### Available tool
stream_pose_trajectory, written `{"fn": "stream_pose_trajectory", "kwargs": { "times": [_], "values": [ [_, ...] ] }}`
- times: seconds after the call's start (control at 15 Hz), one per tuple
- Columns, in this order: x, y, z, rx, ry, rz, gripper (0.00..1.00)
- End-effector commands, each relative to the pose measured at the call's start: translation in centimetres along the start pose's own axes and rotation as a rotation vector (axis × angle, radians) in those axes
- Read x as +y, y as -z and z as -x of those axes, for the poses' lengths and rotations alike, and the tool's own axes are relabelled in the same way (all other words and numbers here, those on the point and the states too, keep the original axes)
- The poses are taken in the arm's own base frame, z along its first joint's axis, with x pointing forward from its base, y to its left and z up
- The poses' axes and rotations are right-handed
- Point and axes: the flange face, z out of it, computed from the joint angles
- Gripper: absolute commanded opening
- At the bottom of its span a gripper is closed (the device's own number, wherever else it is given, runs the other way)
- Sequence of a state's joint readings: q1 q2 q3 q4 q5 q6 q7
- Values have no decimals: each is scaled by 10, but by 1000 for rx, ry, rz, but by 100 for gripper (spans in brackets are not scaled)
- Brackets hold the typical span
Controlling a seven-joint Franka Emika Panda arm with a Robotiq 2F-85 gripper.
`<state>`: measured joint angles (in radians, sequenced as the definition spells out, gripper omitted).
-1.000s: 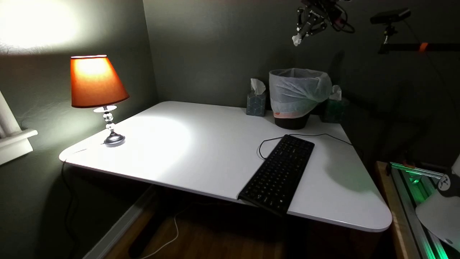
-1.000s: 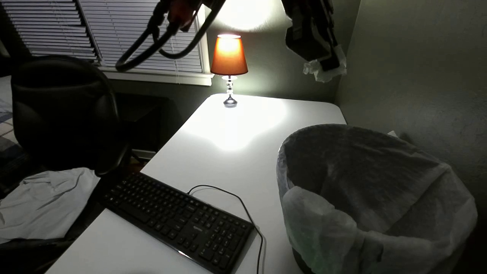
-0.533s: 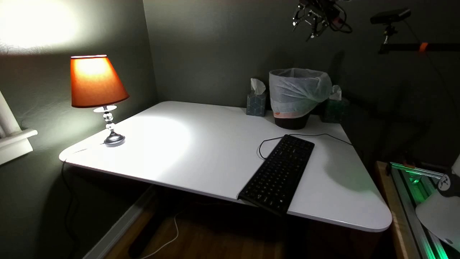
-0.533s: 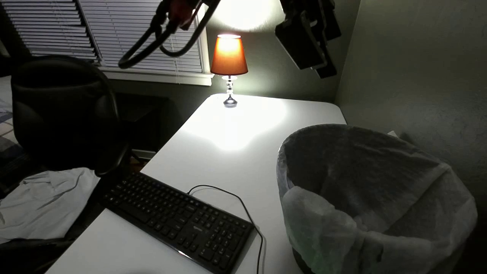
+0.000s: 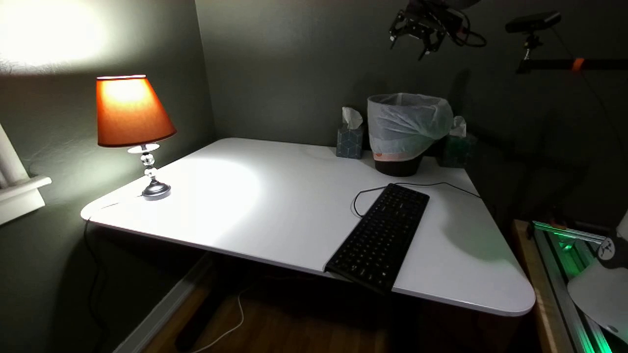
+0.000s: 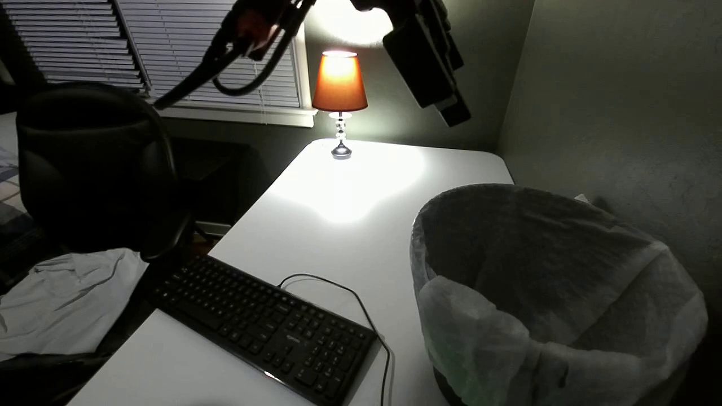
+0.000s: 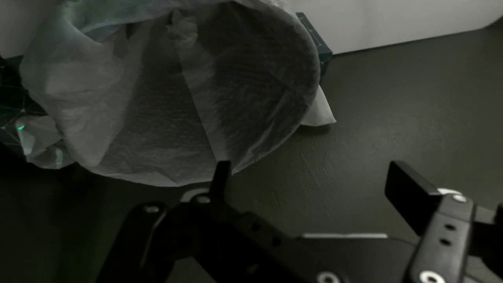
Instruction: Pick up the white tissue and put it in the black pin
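The black pin is a round dark waste bin with a white plastic liner folded over its rim, upright on the desk in both exterior views. Deep within it, in the wrist view, a small crumpled pale wad that looks like the white tissue rests against the liner. The exterior views do not reveal that wad. High above the bin, my gripper is spread open. Only bare wall shows between its fingertips in the wrist view, with the bin's opening off to the left of the gripper.
Tissue boxes flank the bin: a patterned one and a greenish one. A black keyboard with its cable lies across the white desk. A lit orange lamp stands at the far end. The wall is close behind the bin.
A second ago the gripper was shut on the white tissue above the bin. Its jaws have since opened wide and the tissue has left them. The arm has shifted slightly.
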<state>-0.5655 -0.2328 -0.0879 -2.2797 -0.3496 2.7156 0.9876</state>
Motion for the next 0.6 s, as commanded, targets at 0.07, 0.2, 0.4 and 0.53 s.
{"fn": "stream_pose_trajectory", "kwargs": {
  "times": [0.07, 0.2, 0.4, 0.53],
  "values": [
    [-4, -12, 29, -15, 212, 157, 100],
    [-7, -18, 45, -45, 315, 200, 100],
    [-14, -25, 68, -91, 471, 233, 100],
    [-18, -28, 82, -120, 578, 238, 100]
  ]
}}
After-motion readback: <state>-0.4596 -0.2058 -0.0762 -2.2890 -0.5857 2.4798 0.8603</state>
